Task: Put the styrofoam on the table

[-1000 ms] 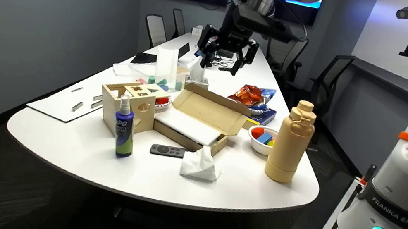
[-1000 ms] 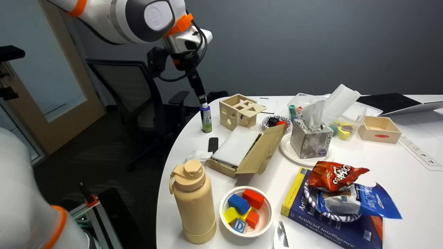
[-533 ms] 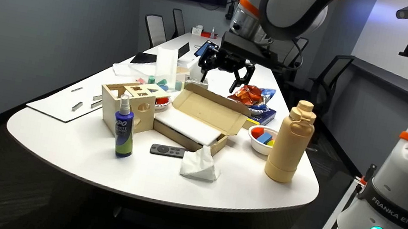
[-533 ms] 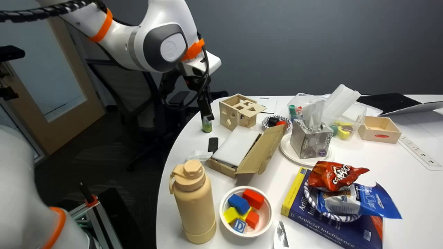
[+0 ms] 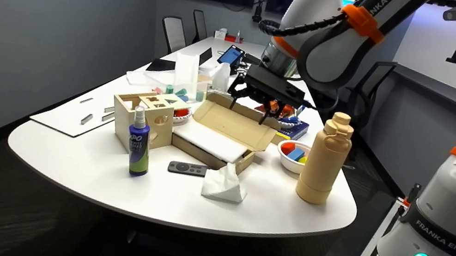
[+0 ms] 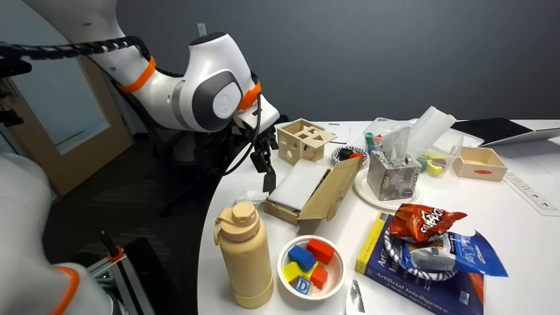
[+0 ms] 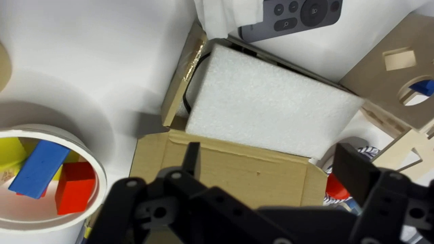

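Observation:
The styrofoam [image 5: 210, 140] is a flat white slab lying in an open tan cardboard box [image 5: 236, 122]. In the wrist view, the styrofoam [image 7: 271, 105] shows a grainy foam top, and the box's lid flap [image 7: 244, 173] is folded open beside it. The box stands on the white table [image 5: 84, 173]. My gripper [image 5: 248, 113] is open and empty, above the box. In the wrist view, its fingers [image 7: 266, 152] are wide apart over the flap, beside the slab's long edge and not touching it. An exterior view also shows the styrofoam [image 6: 299, 184] and one fingertip [image 6: 268, 181].
A white tissue [image 5: 222, 185] and a dark remote [image 5: 187, 168] lie just in front of the box. A wooden shape box [image 5: 163, 121] and spray bottle [image 5: 139, 145] stand beside it. A tan bottle [image 5: 324, 163] and a bowl of blocks [image 6: 284, 249] stand on the opposite side.
My gripper has come down and moved toward the box, from high over the table to just above it. The fingers are open throughout. The styrofoam and box have not moved.

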